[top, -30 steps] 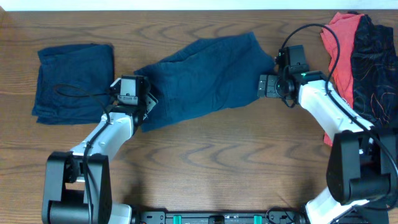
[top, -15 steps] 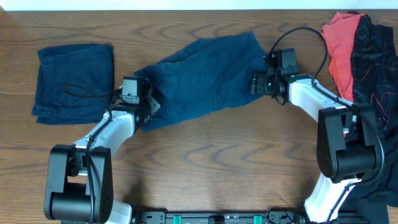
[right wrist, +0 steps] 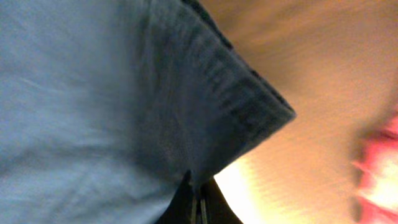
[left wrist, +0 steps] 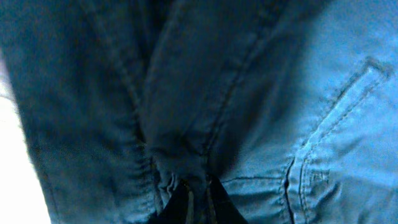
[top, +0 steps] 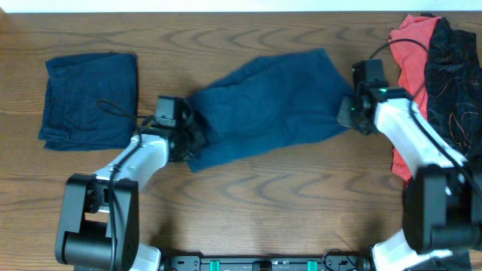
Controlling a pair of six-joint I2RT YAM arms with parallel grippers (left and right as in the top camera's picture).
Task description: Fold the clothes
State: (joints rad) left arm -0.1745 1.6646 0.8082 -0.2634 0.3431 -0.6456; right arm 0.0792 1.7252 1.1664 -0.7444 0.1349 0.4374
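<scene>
Dark blue shorts (top: 275, 102) lie spread across the middle of the wooden table, stretched between both arms. My left gripper (top: 190, 134) is shut on the shorts' left end, where the cloth bunches between the fingertips (left wrist: 198, 198). My right gripper (top: 348, 113) is shut on the shorts' right edge; in the right wrist view the hem (right wrist: 249, 106) is pinched between its dark fingers (right wrist: 198, 202). A pocket seam (left wrist: 339, 102) shows in the left wrist view.
A folded dark blue garment (top: 89, 98) lies at the far left. A pile of red (top: 410, 53) and black patterned (top: 452, 75) clothes sits at the right edge, just beyond my right arm. Bare wood (top: 279, 196) runs along the front.
Both grippers have gone from open to shut on the shorts. The shorts and both arms have shifted to the right, and the cloth keeps much the same shape.
</scene>
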